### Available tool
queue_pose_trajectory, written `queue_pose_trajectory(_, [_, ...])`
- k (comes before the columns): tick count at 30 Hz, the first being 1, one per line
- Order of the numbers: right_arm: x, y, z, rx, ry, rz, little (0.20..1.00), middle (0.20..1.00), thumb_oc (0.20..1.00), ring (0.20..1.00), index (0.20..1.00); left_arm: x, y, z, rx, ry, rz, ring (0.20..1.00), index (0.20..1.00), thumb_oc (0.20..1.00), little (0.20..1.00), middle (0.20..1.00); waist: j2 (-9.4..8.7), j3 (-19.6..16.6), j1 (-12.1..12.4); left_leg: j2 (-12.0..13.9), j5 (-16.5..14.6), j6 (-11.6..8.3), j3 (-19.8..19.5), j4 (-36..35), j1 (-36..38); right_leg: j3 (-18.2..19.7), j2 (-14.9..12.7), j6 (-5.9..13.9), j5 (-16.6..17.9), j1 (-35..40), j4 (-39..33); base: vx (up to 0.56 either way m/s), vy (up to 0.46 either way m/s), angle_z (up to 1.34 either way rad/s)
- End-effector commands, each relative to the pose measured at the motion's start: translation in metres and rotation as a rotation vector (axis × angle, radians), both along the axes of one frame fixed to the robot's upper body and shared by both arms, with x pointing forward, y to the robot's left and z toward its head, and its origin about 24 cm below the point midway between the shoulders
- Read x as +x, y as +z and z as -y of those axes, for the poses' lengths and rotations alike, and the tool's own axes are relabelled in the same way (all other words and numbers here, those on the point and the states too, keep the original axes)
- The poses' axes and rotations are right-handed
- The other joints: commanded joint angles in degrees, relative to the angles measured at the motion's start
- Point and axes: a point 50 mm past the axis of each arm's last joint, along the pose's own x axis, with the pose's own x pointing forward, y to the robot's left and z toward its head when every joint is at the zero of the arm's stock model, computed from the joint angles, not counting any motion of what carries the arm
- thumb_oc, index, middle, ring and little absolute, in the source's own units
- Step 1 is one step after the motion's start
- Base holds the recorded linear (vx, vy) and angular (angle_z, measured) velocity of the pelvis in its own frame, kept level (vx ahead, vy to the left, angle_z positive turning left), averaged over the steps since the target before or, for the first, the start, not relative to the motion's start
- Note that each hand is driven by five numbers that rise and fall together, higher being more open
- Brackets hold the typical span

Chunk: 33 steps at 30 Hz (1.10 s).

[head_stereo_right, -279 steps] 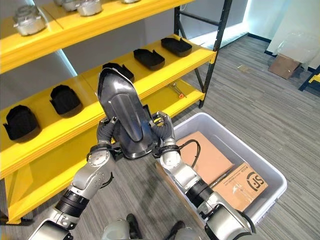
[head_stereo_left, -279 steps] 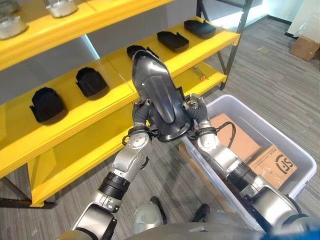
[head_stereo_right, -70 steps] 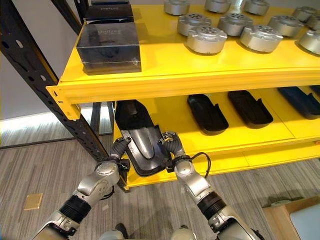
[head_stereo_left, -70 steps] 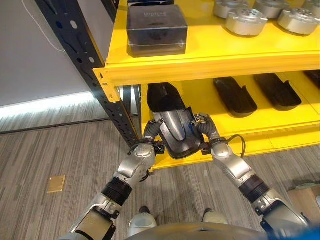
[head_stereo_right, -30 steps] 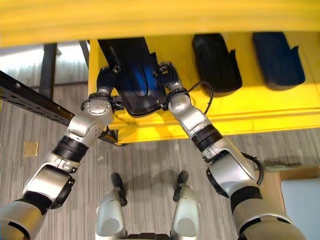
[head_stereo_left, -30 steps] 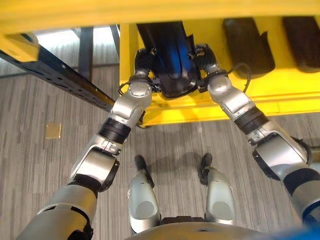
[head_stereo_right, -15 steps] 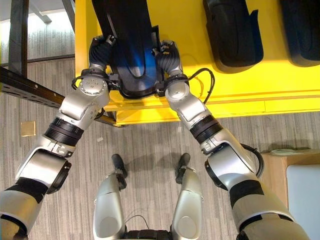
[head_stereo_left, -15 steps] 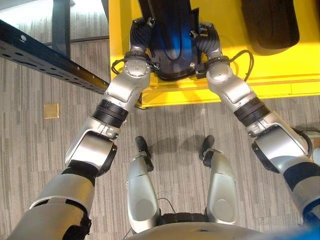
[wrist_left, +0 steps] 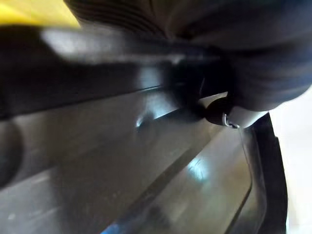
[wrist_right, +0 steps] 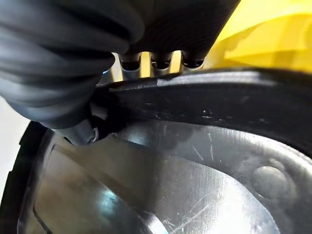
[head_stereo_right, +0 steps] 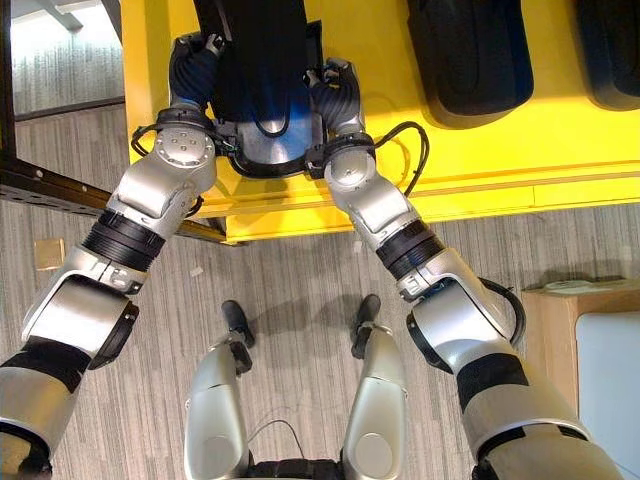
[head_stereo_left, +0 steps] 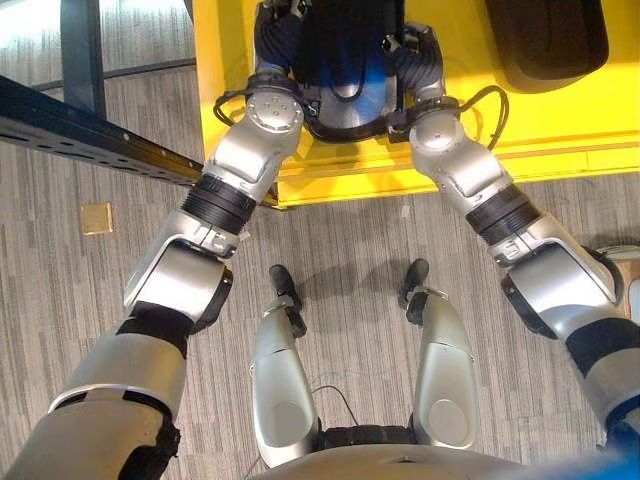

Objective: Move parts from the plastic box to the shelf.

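Observation:
A large dark, glossy metal part (head_stereo_left: 345, 70) lies lengthwise on the lower yellow shelf (head_stereo_left: 420, 170), its rounded near end close to the shelf's front lip. My left hand (head_stereo_left: 276, 38) grips its left rim and my right hand (head_stereo_left: 414, 58) grips its right rim. In the right wrist view the fingers (wrist_right: 158, 61) hook behind the part's rim (wrist_right: 204, 102) and the thumb presses on its inner face. The left wrist view has the left hand (wrist_left: 253, 63) clamped on the part (wrist_left: 146, 185) in the same way.
Two more black parts (head_stereo_right: 468, 60) (head_stereo_right: 612, 50) lie on the same shelf to the right. A dark rack beam (head_stereo_left: 90, 135) crosses at the left. A pale plastic box (head_stereo_right: 608, 375) with a brown object (head_stereo_right: 545, 325) beside it stands at the right edge. A small tan square (head_stereo_left: 97, 218) lies on the floor.
Both hands have carried the part over and lowered it onto the shelf, and its far end now runs out of the top of the eye views. The head camera has tilted lower.

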Motion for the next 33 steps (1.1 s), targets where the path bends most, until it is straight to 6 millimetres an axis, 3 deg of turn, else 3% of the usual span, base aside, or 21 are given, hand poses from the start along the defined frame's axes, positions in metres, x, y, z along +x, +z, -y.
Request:
queue_pose_trajectory(1, [-0.007, 0.038, -0.028, -0.072, 0.116, 0.122, 1.000, 1.000, 1.000, 1.000, 1.000, -0.011, 0.042, 0.032, -0.051, -0.090, 0.164, 1.000, 1.000, 1.000, 1.000, 1.000, 2.14, -1.48, 0.62, 0.65, -2.43, -1.49, 2.65, 0.25, -0.91, 1.28, 1.27, 3.92, -1.34, -0.47, -2.16, 0.00, 0.000, 0.00])
queue_pose_trajectory(10, [-0.004, 0.049, -0.025, -0.043, -0.004, 0.170, 1.000, 1.000, 1.000, 1.000, 1.000, -0.014, 0.047, 0.033, -0.140, -0.109, 0.259, 1.000, 1.000, 1.000, 1.000, 1.000, 1.90, -1.48, 1.52, 0.56, -2.47, -1.56, 2.25, 0.11, 0.04, 0.84, 1.29, 3.80, -1.82, 0.45, -1.39, 0.00, -0.007, 0.00])
queue_pose_trajectory(12, [-0.008, 0.056, -0.023, -0.053, -0.027, 0.253, 1.000, 1.000, 1.000, 1.000, 1.000, -0.019, 0.050, 0.030, -0.168, -0.095, 0.320, 1.000, 1.000, 1.000, 1.000, 1.000, 1.67, -1.48, 1.67, 0.33, -2.50, -1.59, 1.90, -0.05, 0.07, 0.93, 1.59, 3.81, -1.89, 0.67, -1.69, 0.00, 0.000, 0.00])
queue_pose_trajectory(17, [-0.014, 0.064, -0.022, -0.247, -0.118, 0.381, 1.000, 1.000, 1.000, 1.000, 1.000, -0.031, 0.045, 0.030, -0.243, -0.109, 0.416, 1.000, 1.000, 1.000, 1.000, 1.000, 1.34, -1.48, 2.21, 0.21, -2.88, -1.46, 1.58, -0.36, 0.98, 0.70, 1.58, 3.92, -2.56, 1.65, -1.57, 0.00, -0.004, 0.01])
queue_pose_trajectory(26, [-0.014, 0.063, -0.010, -0.140, -0.215, 0.351, 1.000, 1.000, 1.000, 1.000, 1.000, -0.046, 0.048, 0.028, -0.201, -0.134, 0.502, 1.000, 1.000, 1.000, 1.000, 1.000, 0.82, -1.51, 3.02, 0.26, -3.35, -1.14, 1.43, -0.44, 2.43, 0.06, 1.28, 3.85, -3.40, 3.31, -1.10, -0.01, -0.009, 0.03])
queue_pose_trajectory(33, [-0.028, 0.080, 0.001, -0.128, -0.320, 0.575, 1.000, 1.000, 1.000, 1.000, 1.000, -0.054, 0.052, 0.020, -0.221, -0.131, 0.565, 1.000, 1.000, 1.000, 1.000, 1.000, 1.48, -1.97, 2.98, -0.36, -2.50, -0.12, 1.80, -1.44, 4.66, -0.36, 1.72, 3.37, -2.87, 5.44, -1.75, -0.05, 0.025, 0.01])
